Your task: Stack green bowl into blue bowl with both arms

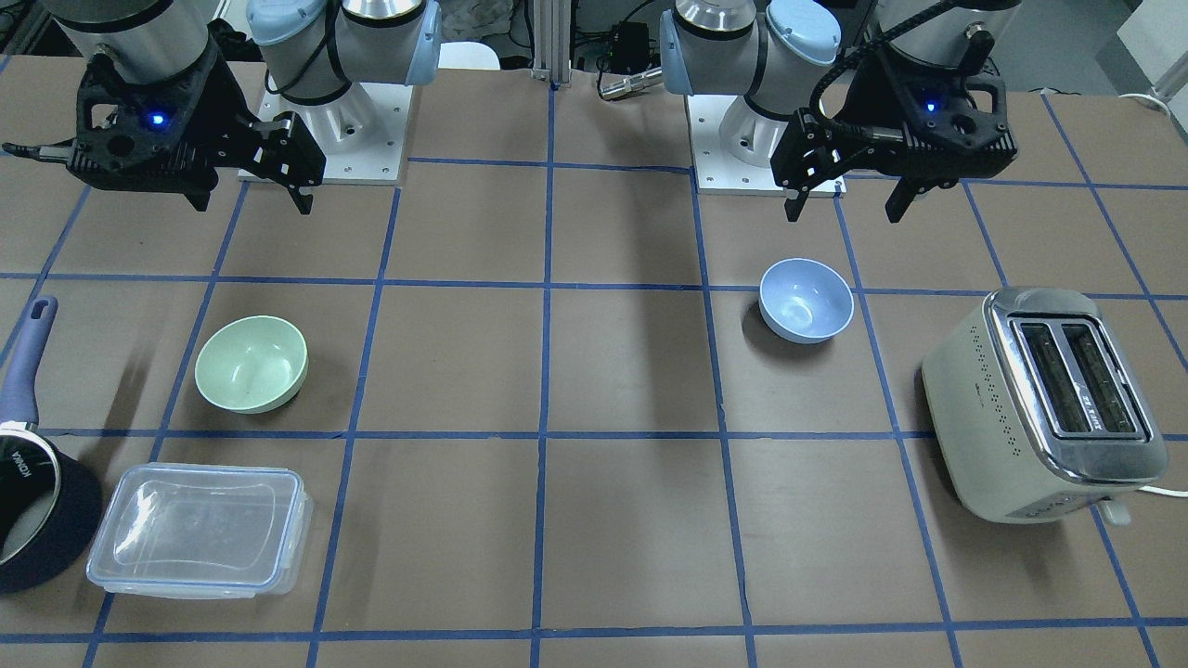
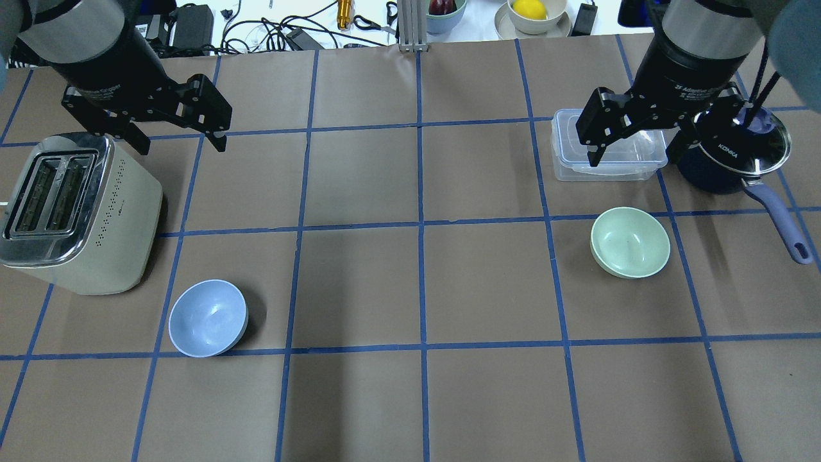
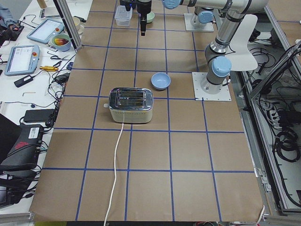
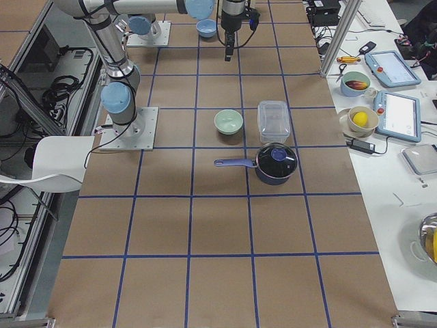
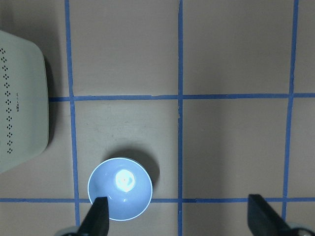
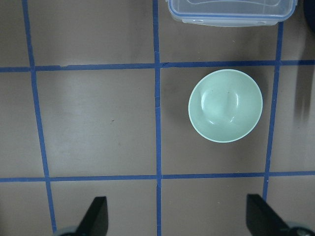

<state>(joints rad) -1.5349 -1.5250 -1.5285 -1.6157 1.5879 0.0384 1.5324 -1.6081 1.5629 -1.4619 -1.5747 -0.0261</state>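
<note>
The green bowl (image 1: 251,364) stands upright and empty on the table on my right side (image 2: 630,242), and shows in the right wrist view (image 6: 225,105). The blue bowl (image 1: 806,300) stands upright and empty on my left side (image 2: 208,317), beside the toaster, and shows in the left wrist view (image 5: 120,189). My right gripper (image 2: 632,157) is open and empty, high above the table beyond the green bowl. My left gripper (image 2: 181,144) is open and empty, high above the table beyond the blue bowl. The two bowls stand far apart.
A cream toaster (image 2: 70,212) stands at the left edge next to the blue bowl. A clear lidded plastic box (image 2: 606,144) and a dark blue saucepan (image 2: 731,160) with a long handle stand beyond the green bowl.
</note>
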